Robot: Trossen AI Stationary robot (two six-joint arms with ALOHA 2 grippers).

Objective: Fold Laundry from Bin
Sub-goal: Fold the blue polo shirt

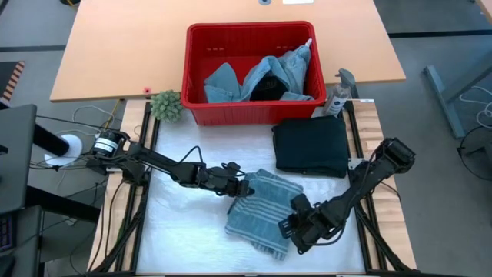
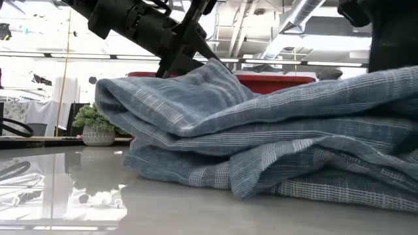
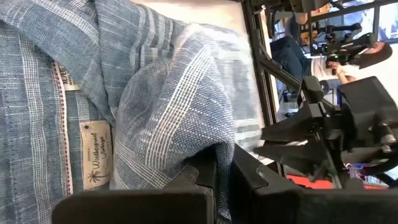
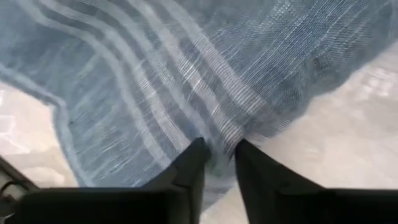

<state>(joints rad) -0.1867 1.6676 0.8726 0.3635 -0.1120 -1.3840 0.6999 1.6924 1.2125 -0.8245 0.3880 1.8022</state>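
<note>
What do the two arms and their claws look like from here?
Both arms are matte black, built of jointed segments. The left arm has a silver-and-white part at its base. Each claw, left and right, ends in two dark, flat-sided, blocky fingers.

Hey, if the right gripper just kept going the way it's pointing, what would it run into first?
Probably the striped cloth. The right gripper has its fingertips right at the cloth's edge, jaws a little apart, with fabric filling the view ahead.

Blue-grey striped cloth [image 1: 263, 209]; red bin [image 1: 197, 85]; black garment [image 1: 310, 145].
</note>
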